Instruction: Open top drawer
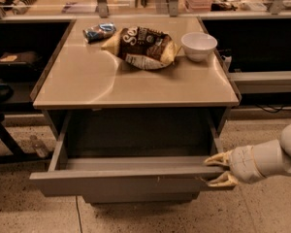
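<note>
The top drawer is a wide grey metal drawer under the tan cabinet top. It stands pulled well out towards me, and its plain grey inside shows nothing in it. My gripper is at the right end of the drawer front. One yellowish finger is behind the front's top edge and the other before it, open around that edge. The white arm comes in from the right.
On the cabinet top lie a brown chip bag, a white bowl and a small blue packet. A narrower drawer front shows below. Dark shelving flanks the cabinet on both sides. Speckled floor lies in front.
</note>
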Motion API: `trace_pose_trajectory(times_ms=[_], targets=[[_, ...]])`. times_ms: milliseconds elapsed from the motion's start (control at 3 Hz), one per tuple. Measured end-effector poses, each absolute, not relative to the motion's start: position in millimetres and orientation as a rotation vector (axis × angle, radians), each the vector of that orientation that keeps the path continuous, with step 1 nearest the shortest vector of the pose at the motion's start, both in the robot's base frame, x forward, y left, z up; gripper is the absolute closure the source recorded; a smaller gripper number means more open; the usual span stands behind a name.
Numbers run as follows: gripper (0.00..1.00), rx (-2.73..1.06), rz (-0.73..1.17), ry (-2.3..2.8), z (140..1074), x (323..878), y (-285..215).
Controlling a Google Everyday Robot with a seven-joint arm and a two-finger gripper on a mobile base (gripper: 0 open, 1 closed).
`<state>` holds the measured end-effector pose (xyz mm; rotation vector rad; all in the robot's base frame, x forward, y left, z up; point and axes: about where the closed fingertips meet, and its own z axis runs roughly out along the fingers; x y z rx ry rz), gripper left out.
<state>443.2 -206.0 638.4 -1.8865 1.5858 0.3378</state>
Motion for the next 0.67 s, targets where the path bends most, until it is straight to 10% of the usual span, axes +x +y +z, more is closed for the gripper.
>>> trace_pose_trajectory(times_ms=[667], targets=[[0.34,-1.887,0.338,1.586,638.9,440.7,-205.0]])
